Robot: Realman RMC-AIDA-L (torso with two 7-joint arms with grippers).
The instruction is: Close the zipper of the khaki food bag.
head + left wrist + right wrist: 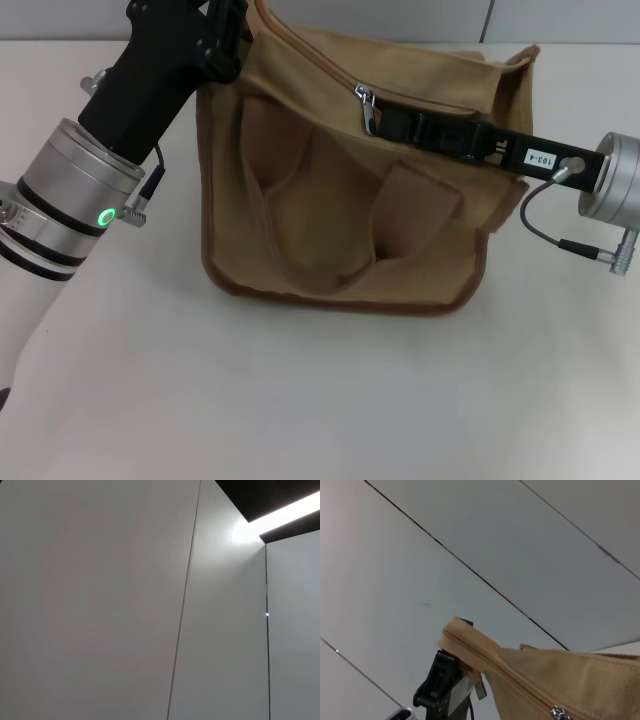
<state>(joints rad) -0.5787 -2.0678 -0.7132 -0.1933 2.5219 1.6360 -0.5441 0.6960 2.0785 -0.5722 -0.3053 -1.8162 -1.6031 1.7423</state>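
While the bag (345, 190) sits on the white worktop (300, 400), slightly toward twelve o'clock of the head view's centre, both arms reach onto its top panel. The right gripper (385, 122) comes in from three o'clock, its tip at the silver pull tab (365, 108) of the zipper (520, 685); whether the jaws are pinching the tab or merely touching it cannot be told. The left gripper (232, 40) meets the bag's corner at eleven o'clock, apparently bracing the end of the zipper line; its jaws are hidden too. The right wrist view shows the zipper tape closed along its visible stretch. The risk from here: if the tab slips from a shallow pinch, or the soft canvas bunches because the corner is not held taut, the slider could jam or the bag could drag across the worktop.
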